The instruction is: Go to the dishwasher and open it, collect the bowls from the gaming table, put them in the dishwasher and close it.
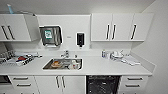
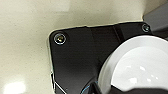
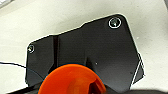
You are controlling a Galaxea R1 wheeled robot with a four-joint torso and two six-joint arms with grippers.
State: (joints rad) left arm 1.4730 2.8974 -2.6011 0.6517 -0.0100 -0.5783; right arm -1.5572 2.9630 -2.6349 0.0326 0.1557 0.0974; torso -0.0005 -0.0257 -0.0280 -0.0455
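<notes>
While the dishwasher (image 1: pixel 103 85) stood open, an orange bowl (image 3: pixel 71 80) and a white bowl (image 2: pixel 136 66) showed; jaws' state unclear.

The sink (image 1: pixel 62 64) is bare brushed metal, set in a smooth matt white desk (image 1: pixel 100 66). Glossy white cupboards (image 1: pixel 117 27) above it. White bowl (image 2: pixel 140 67) glazed, shiny; orange bowl (image 3: pixel 71 80) glossy.
</notes>
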